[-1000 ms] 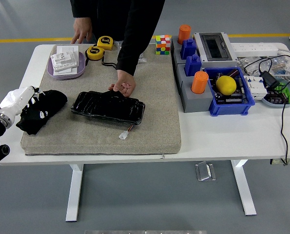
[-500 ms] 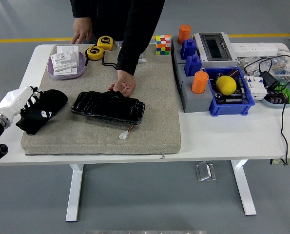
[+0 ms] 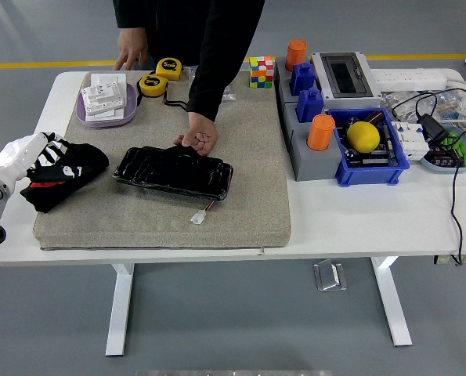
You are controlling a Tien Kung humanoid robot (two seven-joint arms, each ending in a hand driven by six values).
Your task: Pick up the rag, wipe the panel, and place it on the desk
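The black rag [image 3: 68, 174] lies bunched at the left end of the grey mat [image 3: 248, 164]. My left hand [image 3: 46, 150], white with striped fingers, comes in from the left edge and is curled over the rag's left end. The glossy black panel [image 3: 174, 172] lies on the mat's middle, to the right of the rag, with a small white connector [image 3: 199, 217] on a wire at its near side. A person's hand [image 3: 198, 139] presses on the panel's far edge. My right arm is out of view.
The person's other hand [image 3: 131, 56] rests on the table at the back. A purple tray [image 3: 107, 117] and two yellow tape measures [image 3: 153, 83] stand on the back left part of the mat. To the right are a Rubik's cube [image 3: 261, 70], grey and blue bins [image 3: 370, 160], orange cylinders [image 3: 321, 131] and cables [image 3: 452, 180].
My left hand has drawn slightly left and up, and the rag's left end has shifted and flattened with it. The person's hands and the panel have stayed put.
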